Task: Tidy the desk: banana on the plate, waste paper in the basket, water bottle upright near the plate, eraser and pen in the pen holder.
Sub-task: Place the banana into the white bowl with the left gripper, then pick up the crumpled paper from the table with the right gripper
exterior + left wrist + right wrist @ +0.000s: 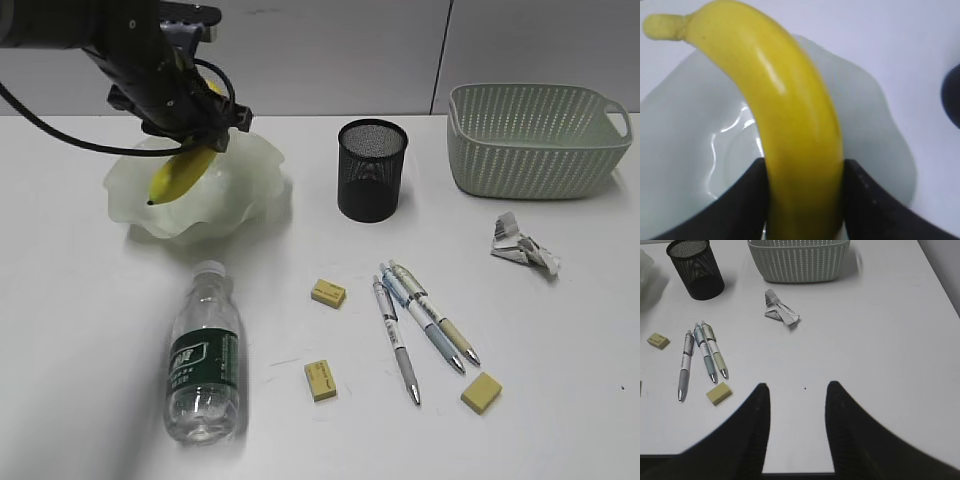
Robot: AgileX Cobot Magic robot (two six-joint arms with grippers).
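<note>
Over at the far left of the desk [90, 340], the left gripper [190, 128] is clamped on the banana [180, 175], its two black fingers [747, 200] pressing either side of the fruit. The banana hangs slanted over the plate [250, 190], its dark tip low in the dish; I cannot tell whether it touches the bottom.

The bottle [205, 355] lies on its side in front of the plate, cap pointing away toward it. To its right sit two erasers [328, 292], one nearer than the other, and a third eraser [481, 392] lies further right. Between them three pens [415, 325] lie side by side, tips toward the near edge. The holder [371, 168] stands upright beyond the pens, and the basket [535, 140] is at the far right. The paper [522, 245] rests on the desk just in front of the basket, outside it.

The right gripper [796, 405] hovers above bare desk near the pens, its fingers apart and holding nothing.
</note>
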